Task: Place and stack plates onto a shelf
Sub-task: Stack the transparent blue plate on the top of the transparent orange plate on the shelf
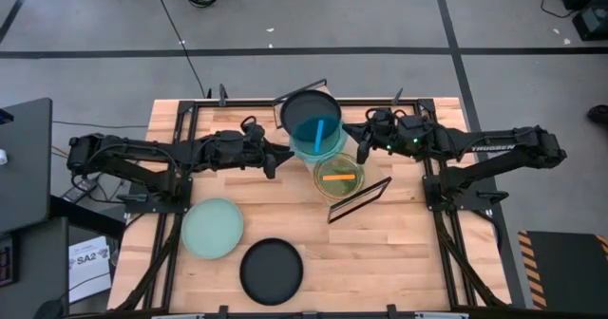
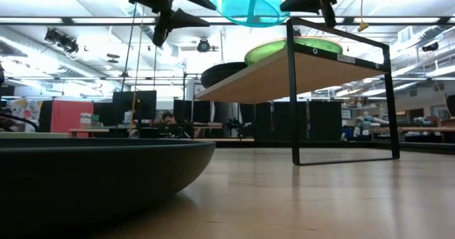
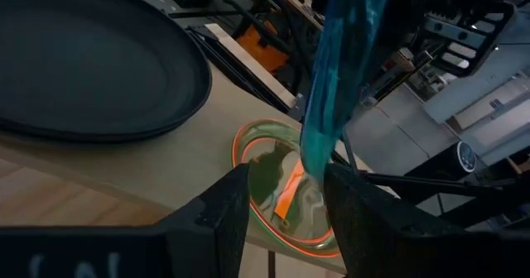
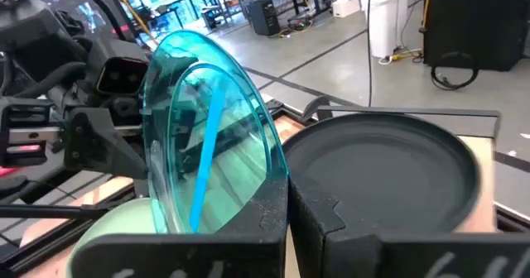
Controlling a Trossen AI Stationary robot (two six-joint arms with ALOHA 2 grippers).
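Above the pale wood shelf (image 1: 375, 192), the right gripper (image 1: 353, 146) pinches a translucent teal plate (image 1: 316, 132); left gripper (image 1: 277, 157) partly open.

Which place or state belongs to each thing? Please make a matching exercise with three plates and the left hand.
Things:
1. teal plate
2. green plate with orange stripe
3. pale green plate
4. left hand

Places or states:
A. open, holding nothing
B. lying on the shelf
C. gripped by the right hand, above the shelf
D. lying on the tabletop

Pairs: 1-C, 2-B, 3-D, 4-A
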